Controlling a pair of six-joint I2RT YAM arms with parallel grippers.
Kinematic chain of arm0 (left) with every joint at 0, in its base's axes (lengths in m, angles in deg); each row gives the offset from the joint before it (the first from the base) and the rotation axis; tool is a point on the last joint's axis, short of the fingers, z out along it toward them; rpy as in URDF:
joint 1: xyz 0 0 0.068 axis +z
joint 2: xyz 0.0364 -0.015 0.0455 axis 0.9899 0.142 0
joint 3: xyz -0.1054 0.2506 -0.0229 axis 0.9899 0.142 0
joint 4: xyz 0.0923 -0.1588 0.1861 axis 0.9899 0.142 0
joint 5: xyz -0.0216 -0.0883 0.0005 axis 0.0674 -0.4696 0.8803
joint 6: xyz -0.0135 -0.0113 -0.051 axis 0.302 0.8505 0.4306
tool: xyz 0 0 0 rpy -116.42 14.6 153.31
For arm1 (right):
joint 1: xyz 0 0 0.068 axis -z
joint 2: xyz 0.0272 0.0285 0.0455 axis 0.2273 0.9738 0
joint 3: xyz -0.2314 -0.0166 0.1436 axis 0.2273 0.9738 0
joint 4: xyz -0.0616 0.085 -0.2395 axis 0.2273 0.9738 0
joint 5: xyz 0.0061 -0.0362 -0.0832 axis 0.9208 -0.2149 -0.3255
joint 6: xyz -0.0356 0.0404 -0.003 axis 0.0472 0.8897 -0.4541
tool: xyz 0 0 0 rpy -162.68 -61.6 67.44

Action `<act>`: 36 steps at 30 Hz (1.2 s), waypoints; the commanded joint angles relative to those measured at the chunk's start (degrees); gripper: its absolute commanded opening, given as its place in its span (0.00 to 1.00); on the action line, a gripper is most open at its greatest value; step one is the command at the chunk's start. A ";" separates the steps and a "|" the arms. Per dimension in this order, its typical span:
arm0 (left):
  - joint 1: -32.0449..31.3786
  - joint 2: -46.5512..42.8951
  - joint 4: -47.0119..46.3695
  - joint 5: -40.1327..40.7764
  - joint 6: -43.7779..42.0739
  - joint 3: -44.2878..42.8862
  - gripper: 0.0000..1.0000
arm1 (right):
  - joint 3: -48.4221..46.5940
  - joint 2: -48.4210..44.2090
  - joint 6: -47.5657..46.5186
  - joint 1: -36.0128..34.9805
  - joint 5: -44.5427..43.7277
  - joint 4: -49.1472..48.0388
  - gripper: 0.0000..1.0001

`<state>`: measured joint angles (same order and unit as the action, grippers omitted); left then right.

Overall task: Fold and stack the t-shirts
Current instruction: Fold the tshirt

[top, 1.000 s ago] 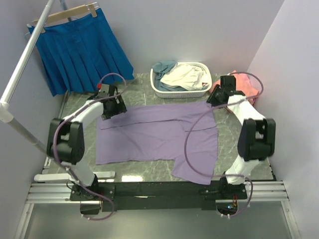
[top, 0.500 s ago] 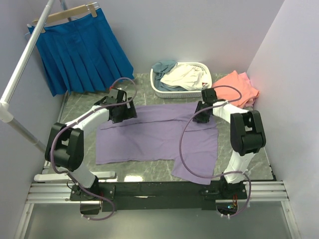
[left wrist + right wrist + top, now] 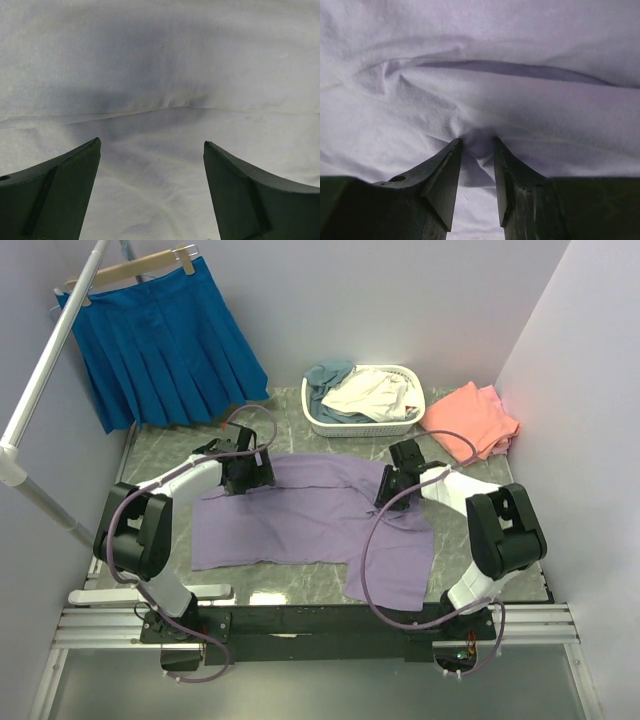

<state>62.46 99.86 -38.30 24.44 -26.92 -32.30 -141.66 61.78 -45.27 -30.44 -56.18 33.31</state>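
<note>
Cloth fills both wrist views. We see the large, soft lavender-purple t-shirt (image 3: 300,525) lying spread on the dark marbled stone counter (image 3: 280,582), with both arms reaching onto its far edge. The left tool (image 3: 258,472) sits at the shirt's far left part. The right tool (image 3: 385,495) sits at the far right, where the cloth is rumpled.

From the left wrist, we see the left tool (image 3: 150,142) with its fingers spread wide. The lavender-purple t-shirt (image 3: 160,65) lies below them with one faint crease, and nothing is caught. From the right wrist, the right tool (image 3: 477,142) has its fingers drawn close, but still parted, over a small puckered ridge of the shirt (image 3: 480,45).

The overhead view shows neither grip, but only it shows the surroundings. Coral-pink t-shirts (image 3: 472,420) lie at the far right corner. A white plastic lattice basket (image 3: 360,427) stands at the far middle, holding a cream-white tee (image 3: 368,392) and a grey-blue tee (image 3: 325,375). A bright blue pleated skirt (image 3: 160,340) hangs at the far left.

Bare counter shows along the shirt's left and near edges, and in a narrow strip between shirt and basket.
</note>
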 commanded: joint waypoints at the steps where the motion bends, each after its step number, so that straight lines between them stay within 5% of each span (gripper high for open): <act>1: -0.22 0.03 -0.15 -0.06 -0.44 -0.77 0.89 | -0.87 -5.17 1.75 -0.90 -6.77 4.90 0.40; 4: -0.22 0.82 0.90 0.29 -1.15 -1.74 0.90 | -8.16 -5.62 -0.09 1.37 -14.35 7.37 0.40; 13: -0.14 2.40 3.10 3.37 -1.59 -6.04 0.90 | -22.86 7.29 -2.39 10.88 -8.75 8.51 0.40; 26: -0.14 4.33 4.51 4.42 -2.55 -7.19 0.90 | -22.88 15.03 -0.46 11.94 -8.01 9.74 0.38; 36: 0.04 8.12 5.21 6.62 -2.82 -8.42 0.90 | -40.97 27.42 -1.51 13.17 -15.76 20.03 0.39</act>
<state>62.48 107.36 -33.69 29.22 -28.89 -38.97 -177.39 86.61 -45.99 -18.07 -67.91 49.18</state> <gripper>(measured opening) 0.902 0.387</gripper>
